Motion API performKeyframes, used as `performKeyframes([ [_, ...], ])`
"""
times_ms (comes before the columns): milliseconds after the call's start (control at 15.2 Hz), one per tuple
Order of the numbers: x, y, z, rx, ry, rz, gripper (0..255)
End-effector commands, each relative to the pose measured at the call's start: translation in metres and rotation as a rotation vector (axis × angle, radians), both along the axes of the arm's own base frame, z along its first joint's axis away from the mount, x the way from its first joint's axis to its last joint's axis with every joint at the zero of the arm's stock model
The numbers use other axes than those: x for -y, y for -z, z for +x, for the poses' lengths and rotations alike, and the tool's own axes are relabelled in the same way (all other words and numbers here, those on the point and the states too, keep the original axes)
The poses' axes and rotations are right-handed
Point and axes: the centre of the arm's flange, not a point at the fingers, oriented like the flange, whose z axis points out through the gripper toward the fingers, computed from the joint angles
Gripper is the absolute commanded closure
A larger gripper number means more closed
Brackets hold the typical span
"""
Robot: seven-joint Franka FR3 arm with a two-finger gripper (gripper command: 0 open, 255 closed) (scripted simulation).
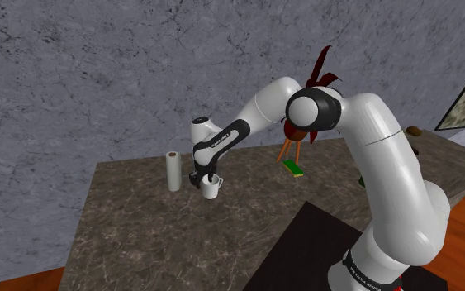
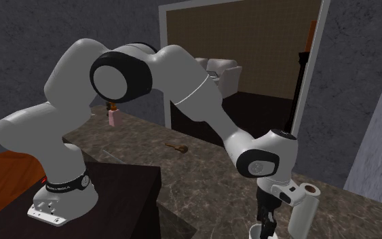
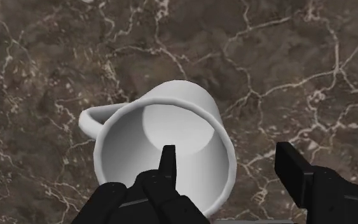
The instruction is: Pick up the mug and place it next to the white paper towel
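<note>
hidden/cut off: in the second exterior view the bottom edge cuts off the lower end of the paper towel (image 2: 303,212) and the tips of the gripper (image 2: 267,224); a white sliver at the gripper's 7 o'clock may be the mug, hard to tell
blocked: in the shoulder view the arm covers most of a red-and-orange figure (image 1: 289,150); its shape is unclear
mug look: mug (image 3: 171,140) is plain white, smooth, with one loop handle; the wrist view looks into its open mouth and the inside is empty
mug place: on the dark marbled counter (image 1: 131,223), near the upright paper towel roll, at about 4 o'clock of it in the shoulder view, not touching; base contact with the counter is hard to judge
gripper: fingers apart, straddling the mug wall; one finger (image 3: 168,162) is inside the mug, the other is outside with a gap to the wall
grip: not clamped
other: a green flat item (image 1: 293,168) lies on the counter at 3 o'clock of the mug, well apart
</note>
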Motion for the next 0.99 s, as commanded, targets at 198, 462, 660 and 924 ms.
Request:
performKeyframes([
  [198, 0.000, 0.000, 0.000, 0.000, 0.000, 0.000, 0],
  [462, -0.004, -0.050, 0.002, 0.000, 0.000, 0.000, 0],
  [660, -0.004, -0.050, 0.002, 0.000, 0.000, 0.000, 0],
  [924, -0.004, -0.050, 0.002, 0.000, 0.000, 0.000, 0],
])
